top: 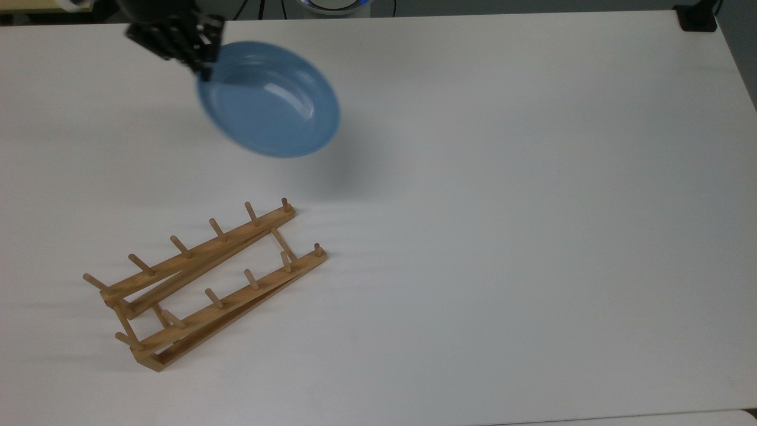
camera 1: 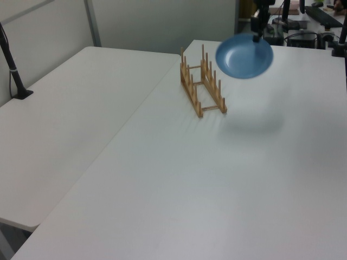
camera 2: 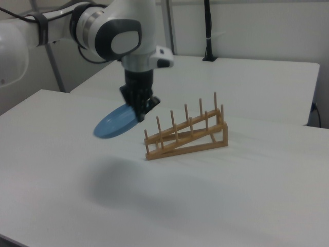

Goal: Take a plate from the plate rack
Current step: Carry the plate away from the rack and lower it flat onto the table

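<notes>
The light-blue plate [top: 271, 99] hangs in the air above the table, well clear of the plate rack [top: 201, 284], tilted almost flat. My gripper [top: 204, 66] is shut on the plate's rim at the top view's upper left. In the left view the plate [camera 1: 244, 56] floats to the right of the rack [camera 1: 201, 86], with the gripper [camera 1: 257, 37] pinching its far edge. In the right view the plate [camera 2: 115, 125] sits left of the rack [camera 2: 186, 135], held under the gripper [camera 2: 140, 112]. No plate stands between the rack's pegs.
The white table [top: 502, 207] spreads wide to the top view's right. A black clamp [top: 696, 18] sits at its far right corner. A second table with a black post [camera 1: 13, 73] adjoins on the left view's left. The arm's white body [camera 2: 108, 31] towers over the plate.
</notes>
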